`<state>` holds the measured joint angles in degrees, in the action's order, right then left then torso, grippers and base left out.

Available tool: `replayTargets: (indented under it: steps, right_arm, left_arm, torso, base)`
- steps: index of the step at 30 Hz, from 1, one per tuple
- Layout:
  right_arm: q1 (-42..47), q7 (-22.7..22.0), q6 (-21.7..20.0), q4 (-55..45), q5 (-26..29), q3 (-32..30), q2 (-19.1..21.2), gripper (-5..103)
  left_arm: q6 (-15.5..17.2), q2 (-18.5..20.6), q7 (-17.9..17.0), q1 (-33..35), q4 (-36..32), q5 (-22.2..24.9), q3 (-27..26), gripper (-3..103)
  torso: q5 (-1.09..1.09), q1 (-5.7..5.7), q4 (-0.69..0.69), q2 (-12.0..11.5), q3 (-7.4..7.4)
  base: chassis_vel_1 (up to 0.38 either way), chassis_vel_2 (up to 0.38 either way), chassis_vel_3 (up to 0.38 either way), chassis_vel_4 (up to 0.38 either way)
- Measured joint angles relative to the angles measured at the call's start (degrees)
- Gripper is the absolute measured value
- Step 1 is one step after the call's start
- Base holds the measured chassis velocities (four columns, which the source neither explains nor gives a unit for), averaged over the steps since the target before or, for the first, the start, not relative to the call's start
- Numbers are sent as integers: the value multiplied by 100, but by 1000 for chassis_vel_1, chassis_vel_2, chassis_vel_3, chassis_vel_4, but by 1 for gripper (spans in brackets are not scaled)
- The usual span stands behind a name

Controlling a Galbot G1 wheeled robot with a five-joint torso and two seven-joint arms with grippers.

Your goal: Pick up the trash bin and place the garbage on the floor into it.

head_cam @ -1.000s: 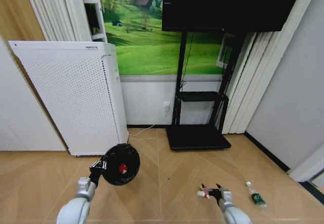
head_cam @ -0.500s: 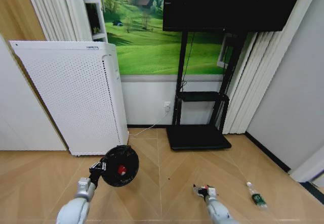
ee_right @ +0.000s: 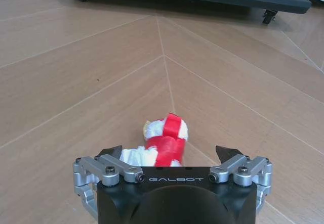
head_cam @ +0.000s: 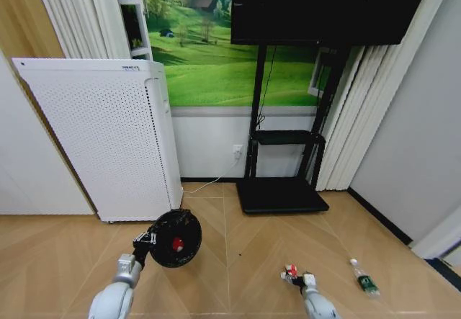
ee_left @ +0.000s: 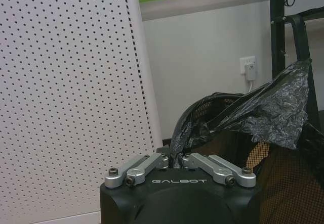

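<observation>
Garbage first: from the head view I see the red-and-white wrapper [head_cam: 291,271] lying on the wooden floor [head_cam: 238,268] directly ahead of my right gripper [head_cam: 305,281], touching or nearly touching its tip, so that arm is plainly the nearer one. The clear bottle [head_cam: 364,279] with its green label lies well apart, out towards the right wall. My left gripper [head_cam: 146,240] holds the trash bin [head_cam: 175,237] off the floor, tipped so its round mouth faces the camera, and a red piece [head_cam: 175,243] sits inside it. The bin hangs near the foot of the white perforated appliance [head_cam: 108,139].

From the left wrist view, the left gripper's [ee_left: 178,159] jaws are clenched on the bin's rim, with the crinkled, glossy black bag liner [ee_left: 253,113] bunched up just past them. Below the liner the bin wall looks like dark mesh.

From the right wrist view, the right gripper [ee_right: 169,153] has its jaws spread wide, grasping nothing, and the wrapper [ee_right: 159,144] lies between the two fingertips on the centre line. Its long axis runs roughly away from the gripper, slightly skewed, so I judge the jaws would close across its narrow width. It looks soft and crumpled: white papery folds banded with smooth red film, light and easily squashed.
</observation>
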<state>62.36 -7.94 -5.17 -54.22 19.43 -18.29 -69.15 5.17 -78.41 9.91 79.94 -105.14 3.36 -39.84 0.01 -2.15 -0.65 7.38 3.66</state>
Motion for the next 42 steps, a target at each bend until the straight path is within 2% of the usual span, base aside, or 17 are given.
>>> replayTargets:
  steps: [13,15,18,19,20,22,25,26,28,31,33,36,40,42]
  right_arm:
    - [-269,-34,16,362,-179,6,-62,101]
    - [-276,-10,15,457,-276,6,-59,94]
    - [-283,19,17,502,-314,7,-68,91]
    - [-289,42,23,534,-347,7,-86,86]
    - [-301,66,37,568,-378,7,-115,75]
    - [-307,75,44,582,-390,8,-130,75]
    - [-326,95,59,611,-421,18,-161,59]
    - [-326,95,59,611,-421,18,-161,59]
    - [-343,111,76,637,-447,25,-170,48]
    - [-345,114,84,648,-451,25,-172,42]
    - [-346,117,98,650,-466,23,-170,32]
    - [-328,119,110,645,-476,18,-161,26]
    - [-238,113,105,514,-440,17,-126,24]
    - [3,82,28,49,-201,17,57,24]
  left_arm:
    - [-34,1,-3,-2,55,-14,-18,6]
    - [-39,1,-4,-16,79,-17,-18,6]
    - [-40,1,-4,-23,94,-18,-18,6]
    - [-43,1,-4,-29,106,-20,-18,6]
    - [-48,2,-5,-35,119,-21,-17,6]
    - [-49,3,-5,-37,126,-21,-17,6]
    - [-61,8,-6,-42,154,-21,-21,6]
    - [-61,8,-6,-42,154,-21,-21,6]
    - [-78,14,-7,-43,176,-21,-26,6]
    - [-89,15,-8,-43,187,-20,-29,6]
    - [-94,17,-10,-46,195,-19,-32,6]
    - [-96,15,-10,-50,195,-16,-31,6]
    - [-97,7,-11,-51,195,-16,-16,6]
    - [-98,-11,-14,-52,186,-15,26,6]
  torso:
    - [-2,1,-1,1,0]
    - [-2,1,-2,1,0]
    - [-2,1,-2,1,0]
    - [-2,1,-2,1,0]
    - [-1,1,-2,1,0]
    - [-1,1,-1,1,0]
    - [-1,1,-1,1,0]
    - [-1,1,-1,1,0]
    - [-2,1,-1,1,0]
    - [-2,1,-1,1,0]
    - [-2,0,-1,1,0]
    - [-2,0,-1,1,0]
    - [0,0,-1,1,0]
    - [1,0,0,0,0]
  base:
    - [0,0,0,0]
    - [0,0,0,0]
    - [0,0,0,0]
    - [0,0,0,0]
    - [0,0,0,0]
    - [0,0,0,0]
    - [0,0,0,0]
    - [0,0,0,0]
    - [0,0,0,0]
    - [0,0,0,0]
    - [0,0,0,0]
    - [0,0,0,0]
    - [0,0,0,0]
    - [0,0,0,0]
